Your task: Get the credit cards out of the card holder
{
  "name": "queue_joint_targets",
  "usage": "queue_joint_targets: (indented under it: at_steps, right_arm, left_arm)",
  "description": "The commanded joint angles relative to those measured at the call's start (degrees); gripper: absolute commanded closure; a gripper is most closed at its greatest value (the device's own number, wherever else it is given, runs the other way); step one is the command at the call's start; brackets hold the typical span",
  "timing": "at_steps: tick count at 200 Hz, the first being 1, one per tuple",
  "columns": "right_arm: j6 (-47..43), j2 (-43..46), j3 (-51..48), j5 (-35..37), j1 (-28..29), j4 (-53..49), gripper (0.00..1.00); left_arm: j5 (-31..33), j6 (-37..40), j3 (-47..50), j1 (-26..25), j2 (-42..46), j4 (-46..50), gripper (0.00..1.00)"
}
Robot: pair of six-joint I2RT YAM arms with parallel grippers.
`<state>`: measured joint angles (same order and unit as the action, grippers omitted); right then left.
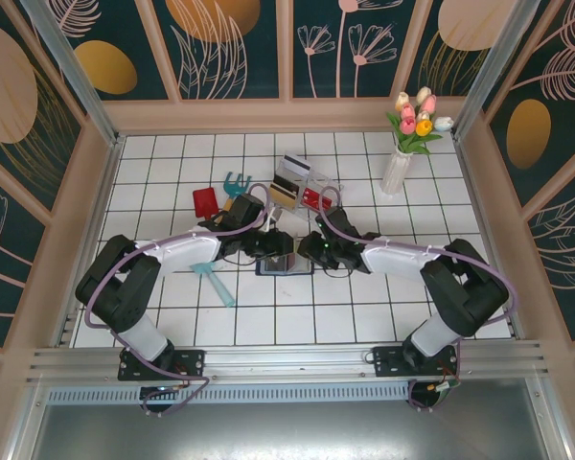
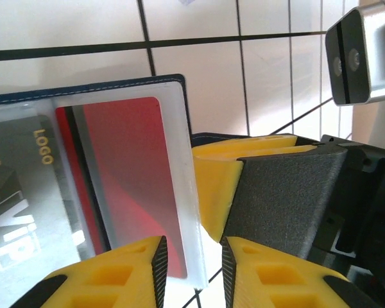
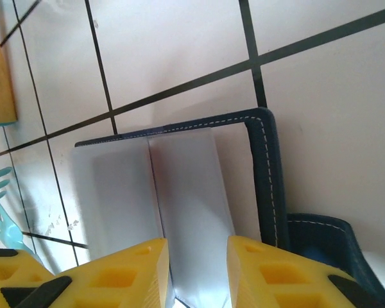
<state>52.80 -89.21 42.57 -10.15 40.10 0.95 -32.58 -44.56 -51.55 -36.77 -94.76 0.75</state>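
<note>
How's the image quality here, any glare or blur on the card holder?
Left wrist view: glare on the clear sleeve of the card holder mutes the red card, and the VIP card at the left edge is blurred. Right wrist view: the sleeves look milky grey. Top external view: even light, faint shadows on the table.

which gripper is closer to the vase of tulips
Right. The right gripper sits at the card holder's right side, toward the vase of tulips; the left gripper is on its left, farther away.

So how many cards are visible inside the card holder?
2: a red card in the clear sleeve, a grey VIP card left of it. Others may be hidden.
</note>
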Motion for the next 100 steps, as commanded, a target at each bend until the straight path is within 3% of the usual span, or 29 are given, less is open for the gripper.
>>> queue_joint_targets:
  at_steps: [1,27,55,76,100]
  right_arm:
    - [-0.35,3.22,-1.5,0.4,-0.63,2.38,0.68]
    - [-0.09,6.58,-2.3,3.33,-0.63,2.03,0.69]
    - [-3.01,10.51,-2.41,5.23,-0.29,1.87,0.68]
    - [-4.05,12.24,-1.78,6.28,0.37,0.99,0.68]
    - [-4.19,8.81,1.3,5.54,1.07,-2.16,0.78]
  left_arm:
    - [-2.23,-1.32,-0.17,0.11,-0.95,-3.14,0.68]
    - [0.82,-1.32,-0.22,0.07,-0.7,-1.49,0.68]
    - [9.48,-3.87,0.79,0.08,1.21,-0.4,0.71]
    - [10.28,-6.36,2.34,0.1,2.18,-2.84,0.72]
    - [13.14,-6.5,3.04,0.07,3.06,-1.94,0.72]
